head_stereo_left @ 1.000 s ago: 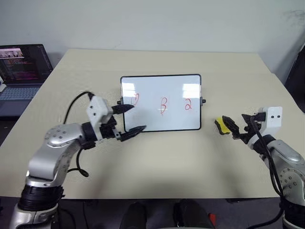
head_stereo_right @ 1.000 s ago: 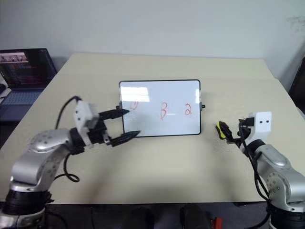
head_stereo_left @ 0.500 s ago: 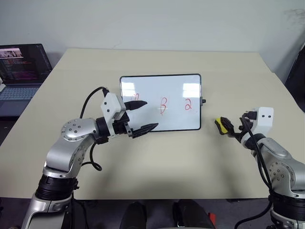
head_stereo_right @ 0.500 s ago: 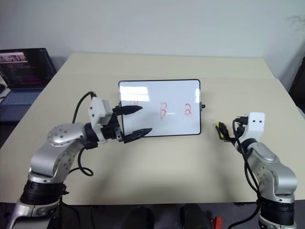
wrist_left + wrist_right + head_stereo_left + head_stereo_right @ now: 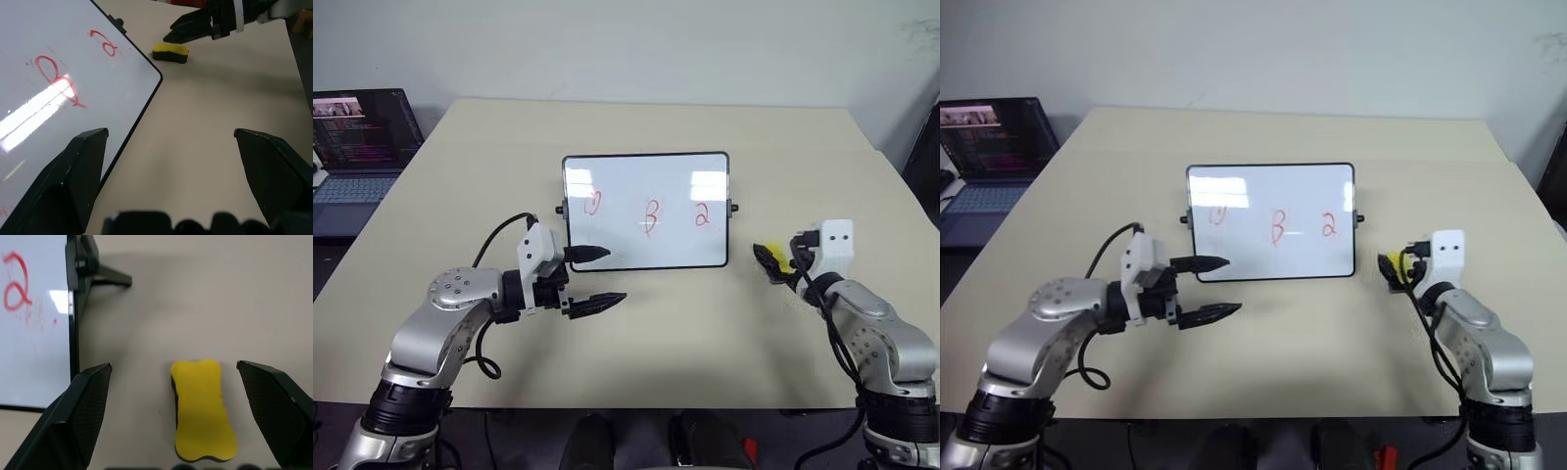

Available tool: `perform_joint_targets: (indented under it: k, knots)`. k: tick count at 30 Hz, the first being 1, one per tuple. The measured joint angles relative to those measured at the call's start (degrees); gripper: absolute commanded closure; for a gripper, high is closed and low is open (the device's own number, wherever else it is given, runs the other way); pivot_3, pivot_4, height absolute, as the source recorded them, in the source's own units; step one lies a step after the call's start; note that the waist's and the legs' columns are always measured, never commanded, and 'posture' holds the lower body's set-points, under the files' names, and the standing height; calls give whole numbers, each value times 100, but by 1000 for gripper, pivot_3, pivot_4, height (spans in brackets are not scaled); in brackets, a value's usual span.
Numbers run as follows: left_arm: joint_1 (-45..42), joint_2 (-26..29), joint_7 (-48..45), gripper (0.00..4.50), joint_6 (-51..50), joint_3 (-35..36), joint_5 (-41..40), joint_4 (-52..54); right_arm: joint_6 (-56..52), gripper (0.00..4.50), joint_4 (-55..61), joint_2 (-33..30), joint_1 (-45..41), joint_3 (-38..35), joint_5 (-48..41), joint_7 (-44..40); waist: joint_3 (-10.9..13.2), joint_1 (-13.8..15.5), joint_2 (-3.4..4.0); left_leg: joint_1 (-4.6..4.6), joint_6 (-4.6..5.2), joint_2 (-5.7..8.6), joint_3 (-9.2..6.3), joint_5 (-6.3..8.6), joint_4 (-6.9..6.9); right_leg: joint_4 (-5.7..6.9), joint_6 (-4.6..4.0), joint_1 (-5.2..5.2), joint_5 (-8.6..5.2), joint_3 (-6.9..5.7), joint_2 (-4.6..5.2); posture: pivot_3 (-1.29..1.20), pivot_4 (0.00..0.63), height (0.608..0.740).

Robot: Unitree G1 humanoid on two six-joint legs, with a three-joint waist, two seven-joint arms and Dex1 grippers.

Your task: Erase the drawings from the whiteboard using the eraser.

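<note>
The whiteboard (image 5: 646,186) stands at the middle of the table. The drawings are three red marks in a row on it: a loop (image 5: 594,204), a "B" (image 5: 651,215) and a "2" (image 5: 702,214). The eraser (image 5: 203,409), a yellow block with a black base, lies on the table just right of the board. My right gripper (image 5: 173,366) is open and low over it, one finger on each side, not touching. My left gripper (image 5: 612,275) is open and empty, hovering at the board's near left corner.
An open laptop (image 5: 357,147) sits on a separate surface at the far left. The beige table (image 5: 705,323) stretches wide around the board. The left wrist view shows the eraser (image 5: 170,52) beyond the board's corner, with the right gripper's black fingers (image 5: 195,27) beside it.
My left gripper has sunk and drawn back from over the loop to the board's near left corner. My right gripper has lowered around the eraser. The eraser and the board have stayed put.
</note>
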State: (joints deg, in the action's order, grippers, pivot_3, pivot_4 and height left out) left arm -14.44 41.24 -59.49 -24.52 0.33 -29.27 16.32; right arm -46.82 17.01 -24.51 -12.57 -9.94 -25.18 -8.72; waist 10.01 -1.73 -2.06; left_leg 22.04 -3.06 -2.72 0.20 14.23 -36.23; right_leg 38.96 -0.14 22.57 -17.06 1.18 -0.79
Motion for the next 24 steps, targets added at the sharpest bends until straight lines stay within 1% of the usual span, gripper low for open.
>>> perform_joint_targets:
  k: [7, 13, 23, 24]
  knots:
    - [6, 22, -115, 0, -1, -12, 14, 303, 152, 28, -645, -58, -399, 52, 365, -153, 0, -5, 0, 9, 0, 1, 1, 0, 0, 1, 0, 10, 0, 0, -1, 0, 150, 740]
    - [17, 15, -98, 0, -8, -21, 30, 358, 270, 28, -1094, -49, -586, 44, 441, -281, 0, -6, 0, 9, 0, 0, 1, 0, 0, 2, -1, 11, 0, 2, -2, 0, 150, 740]
    - [138, 16, -107, 0, 3, -65, 50, 360, 403, 28, -1483, -29, -750, 1, 504, -419, 0, -6, 0, 9, 0, 0, 1, 0, 0, 2, -2, 11, 1, 1, -2, 0, 150, 740]
    - [166, 16, -107, 0, 5, -65, 53, 360, 408, 193, -1514, -29, -757, 1, 516, -444, 0, -6, 0, 10, 0, 0, 1, 0, 0, 2, -2, 11, 1, 1, -2, 0, 150, 740]
